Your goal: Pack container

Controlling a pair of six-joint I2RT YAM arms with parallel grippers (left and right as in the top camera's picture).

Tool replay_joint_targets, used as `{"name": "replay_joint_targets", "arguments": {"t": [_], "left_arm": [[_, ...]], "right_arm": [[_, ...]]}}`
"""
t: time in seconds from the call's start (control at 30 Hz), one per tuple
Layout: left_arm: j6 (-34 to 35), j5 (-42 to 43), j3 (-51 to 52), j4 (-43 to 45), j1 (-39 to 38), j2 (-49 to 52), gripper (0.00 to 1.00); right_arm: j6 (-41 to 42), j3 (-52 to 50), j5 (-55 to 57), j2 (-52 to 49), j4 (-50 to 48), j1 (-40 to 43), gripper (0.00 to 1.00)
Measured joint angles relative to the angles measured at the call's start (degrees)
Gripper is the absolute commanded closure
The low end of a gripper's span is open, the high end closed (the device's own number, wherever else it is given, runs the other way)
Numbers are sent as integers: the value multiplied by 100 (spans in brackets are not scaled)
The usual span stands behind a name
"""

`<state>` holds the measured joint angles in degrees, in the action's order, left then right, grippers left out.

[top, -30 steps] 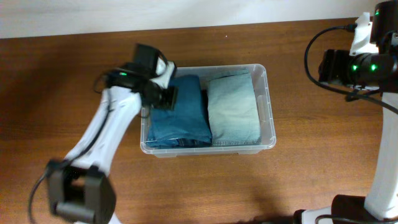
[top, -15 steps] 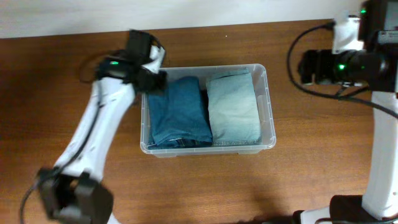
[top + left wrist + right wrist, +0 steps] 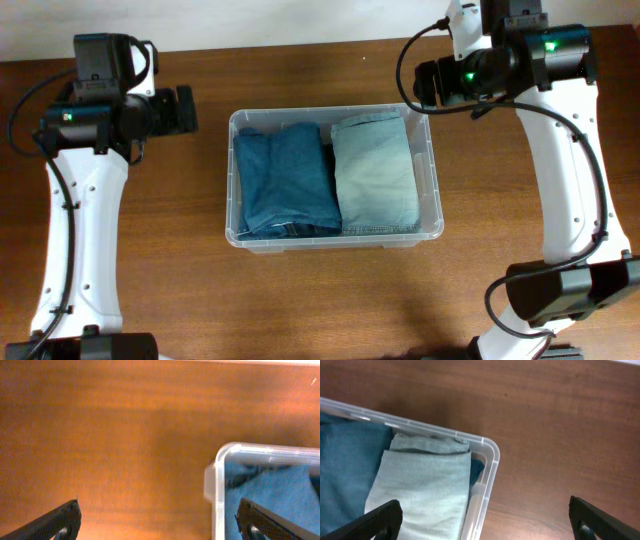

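Observation:
The clear container (image 3: pixel 433 165) sits mid-table and holds two folded garments side by side: a dark blue one (image 3: pixel 287 180) on the left and a pale blue-green one (image 3: pixel 373 172) on the right. My left gripper (image 3: pixel 186 110) hovers open over bare wood, left of the container's far left corner. In the left wrist view its fingers (image 3: pixel 159 516) stand wide apart, straddling the bin's corner (image 3: pixel 220 472), with nothing between them. My right gripper (image 3: pixel 422 85) hangs open above the far right corner. Its wrist view shows the gripper (image 3: pixel 485 510) over the rim (image 3: pixel 490 455) and the pale garment (image 3: pixel 425 485).
Brown wooden table (image 3: pixel 320 300) lies all around the container. A pale wall strip (image 3: pixel 250 20) runs along the far edge. Both arm bases stand at the near edge, left and right.
My left gripper has let go of the dark blue garment, opened, and pulled back out of the container to the left. My right arm has swung left toward the container's far right corner.

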<state>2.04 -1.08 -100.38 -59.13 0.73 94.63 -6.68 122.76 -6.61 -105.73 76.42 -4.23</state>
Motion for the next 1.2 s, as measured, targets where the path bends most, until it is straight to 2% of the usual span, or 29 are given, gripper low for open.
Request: {"name": "replay_joint_targets", "arguments": {"t": [0.3, 0.5, 0.7, 0.9, 1.0, 1.1, 1.2], "left_arm": [[-79, 2, 72, -511, 44, -490, 1], [-79, -2, 1058, -133, 44, -1947, 1], [-72, -2, 2546, 343, 44, -3611, 1], [81, 7, 4168, 533, 44, -5707, 0], [247, 87, 4835, 518, 44, -6546, 1], [319, 125, 5018, 195, 44, -6730, 1], [356, 131, 5049, -238, 44, -6760, 1]], "right_arm": [[2, 0, 4, 476, 396, 160, 1], [4, -437, 2, 1471, 245, 157, 1], [2, -2389, 2, 2975, -848, 157, 1], [4, -5383, 74, 5453, -2199, 157, 2], [0, -6439, 299, 7044, -2260, 157, 1], [2, -6878, 470, 7934, -2135, 157, 2], [2, -7121, 570, 8577, -1545, 157, 1]]}}
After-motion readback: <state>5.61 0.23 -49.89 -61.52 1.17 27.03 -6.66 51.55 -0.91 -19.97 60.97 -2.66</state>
